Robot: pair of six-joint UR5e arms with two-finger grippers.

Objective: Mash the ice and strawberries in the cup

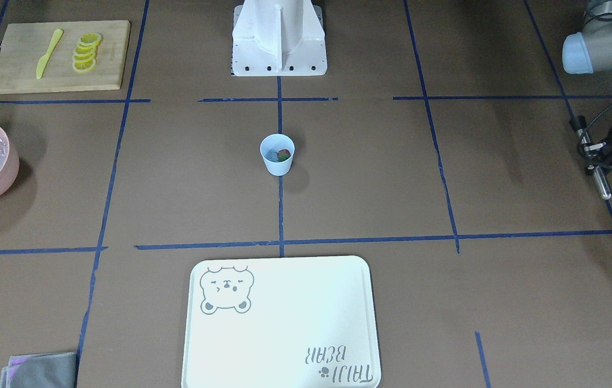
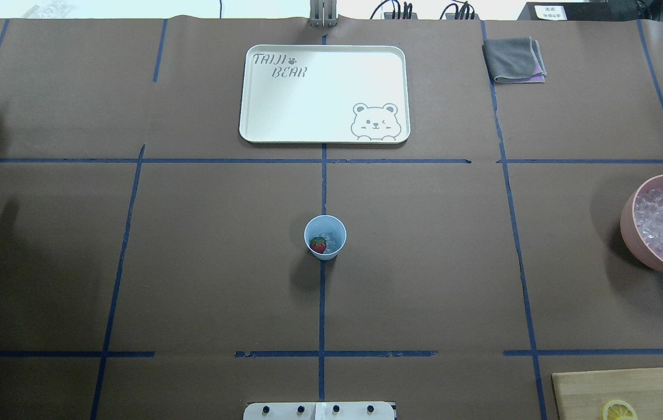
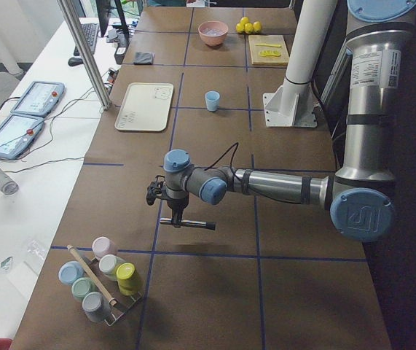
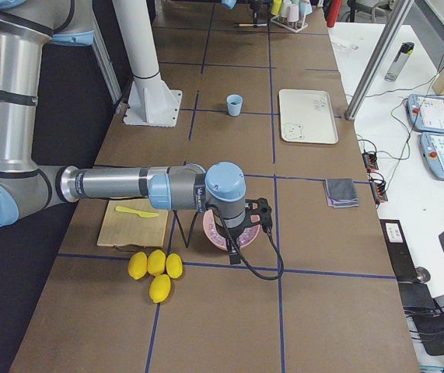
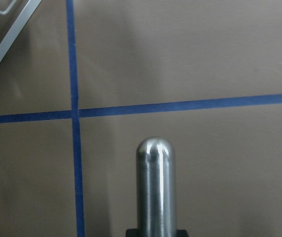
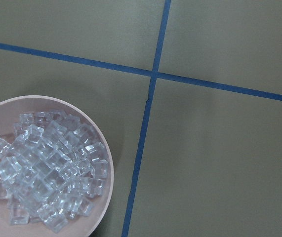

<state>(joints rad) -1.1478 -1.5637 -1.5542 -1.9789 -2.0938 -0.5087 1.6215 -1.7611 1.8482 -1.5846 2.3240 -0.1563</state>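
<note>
The light-blue cup [image 2: 325, 237] stands mid-frame in the overhead view, holding one strawberry [image 2: 318, 245] and a few ice cubes [image 2: 332, 238]. The pink bowl [image 2: 629, 226] at the right edge is heaped with more cubes. The left gripper [image 1: 592, 156], at the front view's right edge and well apart from the cup, clamps a steel pestle [image 1: 601, 184]. The right gripper [image 4: 234, 250] shows only in the right side view, above the bowl; I cannot tell its opening.

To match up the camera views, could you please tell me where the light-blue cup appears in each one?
Front-facing: cup at centre.
Overhead: cup at centre.
Exterior left: cup upper middle.
Exterior right: cup upper middle.
Left wrist: absent.
Right wrist: absent.
Shared landmark: the white bear tray nearby.
</note>
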